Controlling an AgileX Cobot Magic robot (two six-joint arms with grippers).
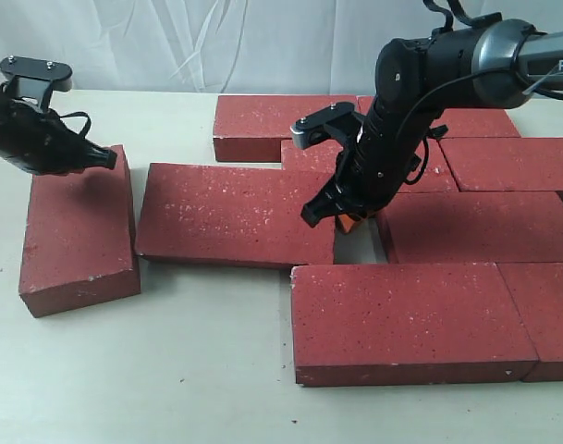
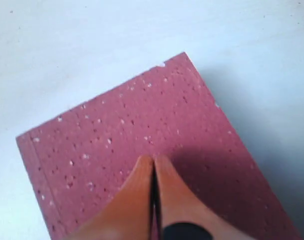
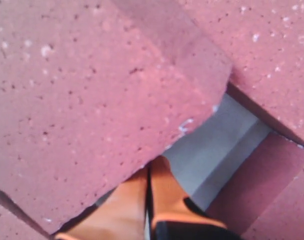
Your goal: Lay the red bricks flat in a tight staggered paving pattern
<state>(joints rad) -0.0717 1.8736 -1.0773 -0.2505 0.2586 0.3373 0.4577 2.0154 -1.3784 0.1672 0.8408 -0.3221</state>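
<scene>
Well, the red bricks (image 1: 475, 227) lie flat on the pale table (image 1: 170, 388). Most of them sit close together in rows on the right side. The middle brick (image 1: 230, 215) lies a bit crooked, with its right end near the rows. A small gap (image 1: 360, 242) of bare table shows there, between that brick, the front brick (image 1: 406, 319) and the rows.

The right gripper (image 1: 346, 222) points down into this gap, right beside the corner of the middle brick. Its two orange fingers (image 3: 166, 195) are pressed together and hold nothing.

The left brick (image 1: 78, 236) lies turned the other way, just beside the middle brick. The left gripper (image 1: 104, 159) is over its far end. Its fingers (image 2: 137, 195) are pressed together too, with nothing between them. I cannot tell if the tip touches the brick.
</scene>
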